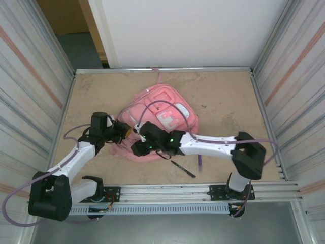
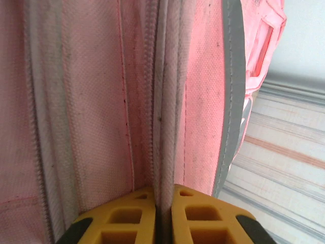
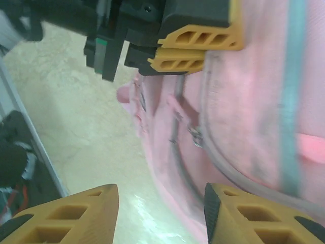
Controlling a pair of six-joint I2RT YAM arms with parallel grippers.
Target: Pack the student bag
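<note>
- The student bag [image 1: 157, 96] lies flat in the middle of the table [image 1: 223, 96], patch side up.
- The left gripper [image 2: 162, 217] is at the bag's 9 o'clock edge, its yellow fingers pinched together on a zipper seam fold.
- The right gripper [image 3: 161, 213] is at the bag's 7 o'clock edge, its fingers spread apart.
- A black pen [image 1: 183, 169] lies at the bag's 5 o'clock.

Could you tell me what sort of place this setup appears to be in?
Probably a robot lab work cell rather than a classroom: a beige tabletop walled by striped side panels, with the left arm and right arm bolted to an aluminium rail, both at a pink student bag.
</note>
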